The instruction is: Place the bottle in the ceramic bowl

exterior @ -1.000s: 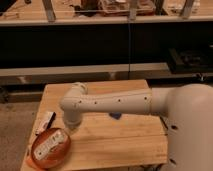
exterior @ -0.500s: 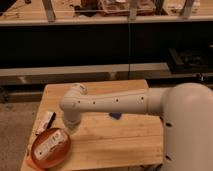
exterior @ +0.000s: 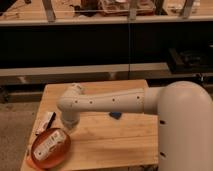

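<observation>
Your bottle (exterior: 50,142) is lying inside the ceramic bowl (exterior: 50,149), placed, while the gripper (exterior: 68,122) is hanging beside it

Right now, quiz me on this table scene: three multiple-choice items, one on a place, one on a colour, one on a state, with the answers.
1. Where does the bottle lie?
A. inside the ceramic bowl
B. on the shelf behind
C. on the floor

2. What colour is the ceramic bowl?
A. blue
B. orange-red
C. green

3. How does the bottle rest?
A. upright
B. on its side
C. hanging in the air

Answers:
1. A, its pale body sits within the bowl's rim at the wooden table's front left corner.
2. B, the rim and inside show orange-red.
3. B, its length runs across the bowl.
The gripper is just above the bowl's far edge, beside the flat packet.
</observation>
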Tool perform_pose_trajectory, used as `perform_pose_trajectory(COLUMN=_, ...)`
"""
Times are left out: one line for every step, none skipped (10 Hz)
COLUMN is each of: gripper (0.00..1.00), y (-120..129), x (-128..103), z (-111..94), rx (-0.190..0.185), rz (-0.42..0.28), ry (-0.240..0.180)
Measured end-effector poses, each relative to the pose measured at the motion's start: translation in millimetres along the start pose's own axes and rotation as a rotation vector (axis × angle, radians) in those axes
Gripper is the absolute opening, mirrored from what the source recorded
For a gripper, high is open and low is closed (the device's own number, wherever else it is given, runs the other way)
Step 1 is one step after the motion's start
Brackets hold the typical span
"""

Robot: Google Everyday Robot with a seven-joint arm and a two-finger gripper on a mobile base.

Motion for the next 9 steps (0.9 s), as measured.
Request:
perform_pose_trajectory(gripper=0.0, y=-2.3, x=-0.3, z=1.2, rx=-0.001, rz=-0.006, ry=0.003)
perform_pose_trajectory(gripper=0.0, y=-4.2, x=-0.9, z=2.6, rx=-0.004, rz=-0.012, ry=0.006)
perform_pose_trajectory(gripper=0.0, y=-5.5, x=-0.7, z=3.0, rx=-0.004, rz=-0.014, ry=0.006)
perform_pose_trajectory(gripper=0.0, y=-5.7, x=1.7, z=3.2, rx=-0.006, rz=-0.015, ry=0.008)
perform_pose_trajectory(gripper=0.0, y=-6.0, x=2.4, z=3.1, rx=-0.007, rz=-0.016, ry=0.01)
perform_pose_trajectory(gripper=0.0, y=-6.9, x=2.4, z=3.4, rx=-0.01, rz=-0.019, ry=0.015)
perform_pose_trajectory(gripper=0.0, y=-8.2, x=1.4, z=4.5, rx=-0.012, rz=-0.026, ry=0.016)
perform_pose_trajectory(gripper=0.0, y=-9.2, x=1.5, z=4.9, rx=-0.013, rz=-0.03, ry=0.018)
perform_pose_trajectory(gripper=0.0, y=-9.7, x=2.3, z=5.5, rx=-0.016, rz=-0.031, ry=0.021)
